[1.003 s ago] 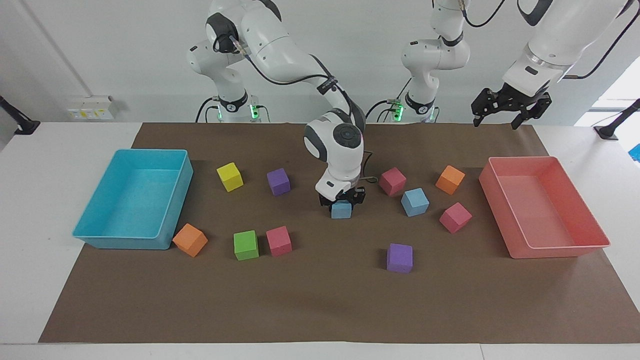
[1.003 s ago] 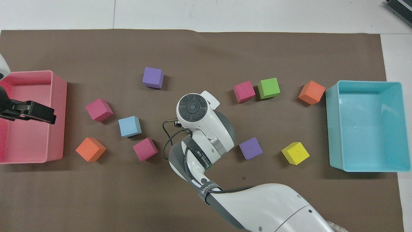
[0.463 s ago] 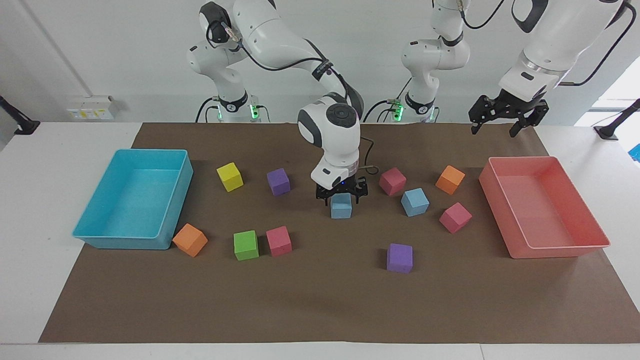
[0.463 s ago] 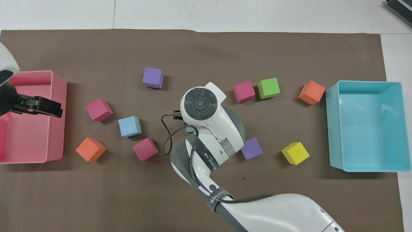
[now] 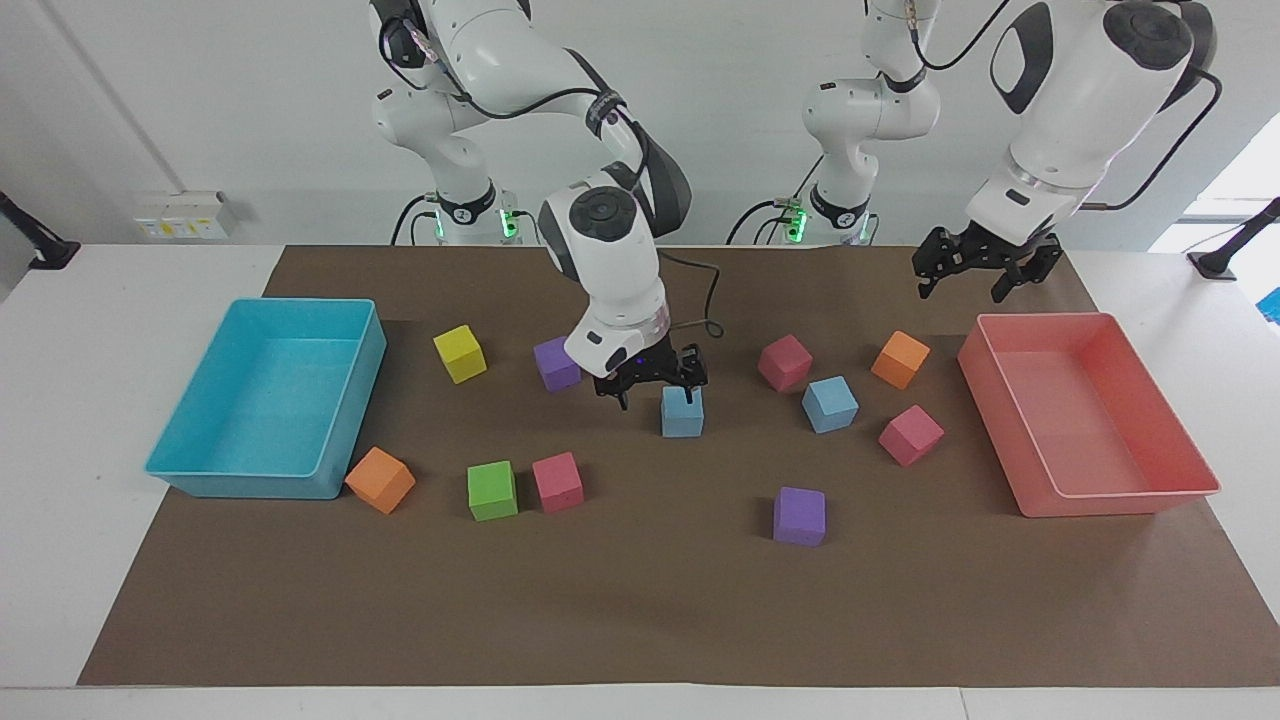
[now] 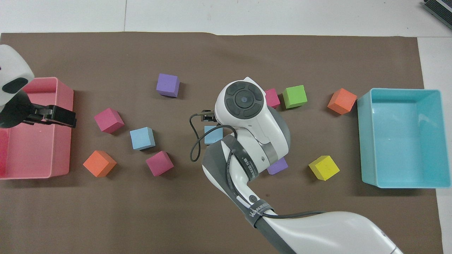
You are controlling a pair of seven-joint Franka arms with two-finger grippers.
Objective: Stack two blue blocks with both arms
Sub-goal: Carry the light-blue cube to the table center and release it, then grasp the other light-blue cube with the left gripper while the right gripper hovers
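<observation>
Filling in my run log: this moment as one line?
right gripper: open over one blue block | left gripper: open near pink tray | other blue block: apart on mat, unstacked

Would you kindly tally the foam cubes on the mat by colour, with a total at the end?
Blue: 2
Pink: 3
Purple: 2
Orange: 2
Yellow: 1
Green: 1
Total: 11 cubes
</observation>
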